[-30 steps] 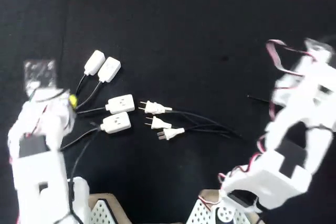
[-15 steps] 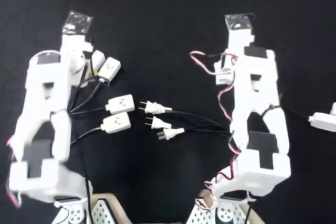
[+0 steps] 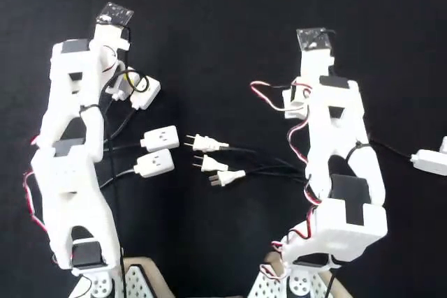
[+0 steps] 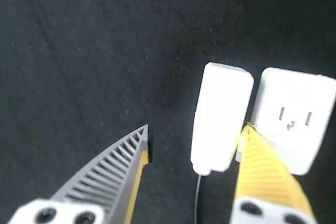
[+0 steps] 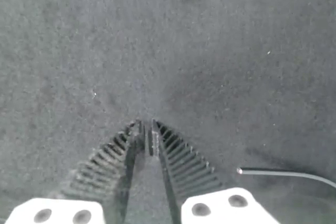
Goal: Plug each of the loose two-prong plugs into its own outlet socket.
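Three white two-prong plugs (image 3: 209, 162) lie side by side mid-table, prongs toward two white sockets (image 3: 158, 150). Two more sockets (image 3: 143, 93) lie farther back, partly under the left arm. My left gripper (image 3: 123, 79) hovers over that far pair. In the left wrist view it (image 4: 196, 127) is open, a socket lying on its side (image 4: 220, 114) sits between the fingertips, and a socket with its slots facing up (image 4: 294, 114) lies just beyond the yellow finger (image 4: 260, 161). My right gripper (image 5: 147, 128) is shut on nothing over bare black cloth, right of the plugs.
Black cords (image 3: 272, 162) run from the plugs under the right arm (image 3: 335, 130). Another white plug-like piece (image 3: 429, 160) lies at the right edge. A thin black wire (image 5: 286, 172) crosses the cloth near the right gripper.
Both arms came down lower and stretched toward the back of the table. The left arm came over the far sockets. The white piece at the right edge came into sight.
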Robot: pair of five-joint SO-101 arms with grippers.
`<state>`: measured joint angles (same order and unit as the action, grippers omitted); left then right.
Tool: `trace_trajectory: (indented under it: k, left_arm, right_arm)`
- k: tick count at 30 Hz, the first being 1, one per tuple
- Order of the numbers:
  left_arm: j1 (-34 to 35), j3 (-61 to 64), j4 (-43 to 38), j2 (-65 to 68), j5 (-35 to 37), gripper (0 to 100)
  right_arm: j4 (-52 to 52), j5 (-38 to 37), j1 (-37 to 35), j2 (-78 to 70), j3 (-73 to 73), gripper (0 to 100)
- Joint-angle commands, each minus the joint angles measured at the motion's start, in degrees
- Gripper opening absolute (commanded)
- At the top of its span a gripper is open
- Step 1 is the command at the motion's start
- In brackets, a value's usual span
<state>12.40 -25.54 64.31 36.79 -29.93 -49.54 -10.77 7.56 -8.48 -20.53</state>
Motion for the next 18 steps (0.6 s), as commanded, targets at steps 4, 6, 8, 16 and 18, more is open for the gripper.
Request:
trace_trajectory:
  k: [4, 6, 8, 16, 18]
  left_arm:
    - [-0.75, -14.37, 7.38, 7.38, -2.29, 27]
    - [-0.48, -17.45, 8.62, 8.79, -2.29, 24]
    - [-0.48, -20.35, 11.16, 9.67, -2.20, 16]
    - [-1.80, -23.52, 18.11, 9.49, -2.11, 7]
    - [-2.33, -23.69, 20.13, 9.32, -2.20, 7]
  right_arm:
    - [1.58, -0.35, 0.35, 2.24, 0.04, 1.2]
    - [1.58, -0.35, 0.35, 2.24, 0.04, 1.2]
    - [1.58, -0.35, 0.35, 2.24, -0.04, 1.2]
    - [1.58, -0.44, 0.44, 2.24, -0.13, 1.2]
    - [1.58, -0.44, 0.44, 2.24, -0.13, 1.2]
